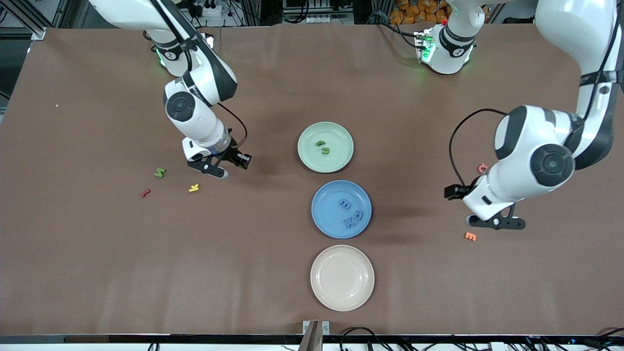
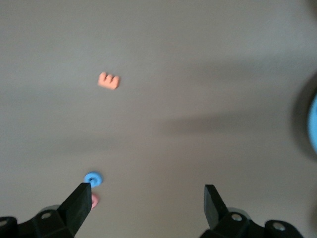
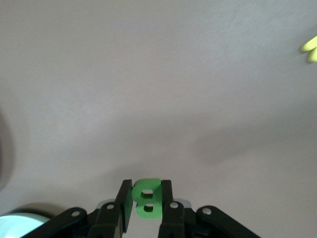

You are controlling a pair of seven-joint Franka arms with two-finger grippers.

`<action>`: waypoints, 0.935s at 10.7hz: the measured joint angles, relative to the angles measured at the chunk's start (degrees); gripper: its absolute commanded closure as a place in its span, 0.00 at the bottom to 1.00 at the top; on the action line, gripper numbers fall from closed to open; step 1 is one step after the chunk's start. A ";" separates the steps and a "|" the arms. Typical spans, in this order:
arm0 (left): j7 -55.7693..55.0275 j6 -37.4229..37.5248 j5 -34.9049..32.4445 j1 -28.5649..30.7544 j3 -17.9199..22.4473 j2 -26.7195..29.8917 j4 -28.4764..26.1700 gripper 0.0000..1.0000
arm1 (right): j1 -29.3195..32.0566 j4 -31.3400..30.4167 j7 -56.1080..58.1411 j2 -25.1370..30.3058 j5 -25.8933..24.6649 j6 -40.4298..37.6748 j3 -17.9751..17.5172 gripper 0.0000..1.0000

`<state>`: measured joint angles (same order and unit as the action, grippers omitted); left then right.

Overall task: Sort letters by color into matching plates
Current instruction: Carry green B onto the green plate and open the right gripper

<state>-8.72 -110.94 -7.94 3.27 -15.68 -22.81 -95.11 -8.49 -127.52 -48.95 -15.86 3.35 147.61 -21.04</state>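
My right gripper (image 1: 220,170) hangs over the table toward the right arm's end and is shut on a green letter B (image 3: 147,198). The pale green plate (image 1: 336,163) holds two green letters (image 1: 322,147). The bright blue plate (image 1: 324,219) holds three blue letters (image 1: 351,213). Another green letter (image 1: 160,172) lies on the table near the right gripper. My left gripper (image 1: 495,223) is open and empty over the table toward the left arm's end. A blue letter O (image 2: 93,178) lies on the table just off one of its fingertips (image 2: 81,196); the front view does not show it.
A beige plate (image 1: 363,297) sits nearest the front camera, in line with the other two. A red letter (image 1: 145,192) and a yellow letter (image 1: 194,187) lie near the right gripper. An orange E (image 1: 470,236) and a pink-red letter (image 1: 482,168) lie near the left gripper.
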 measured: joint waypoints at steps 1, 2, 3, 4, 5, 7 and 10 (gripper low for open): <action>2.62 -2.17 0.55 0.10 2.06 2.83 -4.29 0.00 | -1.31 1.77 -3.19 -1.31 0.02 0.01 -0.50 1.00; 3.93 -6.35 0.59 0.22 3.81 5.55 -9.51 0.00 | -2.74 3.79 -6.50 -2.72 0.02 0.04 -1.13 1.00; 4.43 -11.28 0.59 0.30 5.03 7.92 -14.92 0.00 | -4.07 5.55 -9.29 -3.71 0.02 0.06 -1.64 1.00; 4.44 -15.89 0.59 0.32 5.91 9.75 -19.94 0.00 | -5.38 7.03 -11.64 -4.36 0.01 0.06 -1.85 1.00; 4.54 -19.39 0.59 0.35 6.74 10.85 -23.53 0.00 | -6.69 8.23 -13.92 -4.86 -0.01 0.05 -1.94 1.00; 8.49 -24.24 0.59 1.43 7.81 11.41 -28.39 0.00 | -9.94 10.40 -18.52 -6.05 -0.06 0.04 -2.11 1.00; 15.55 -27.26 0.59 3.85 8.08 10.04 -32.13 0.00 | -15.47 12.87 -26.94 -8.85 -3.21 0.15 -2.20 1.00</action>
<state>6.84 -138.20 -7.34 7.11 -7.60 -12.77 -127.24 -23.96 -114.64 -75.89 -24.71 0.14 147.76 -23.25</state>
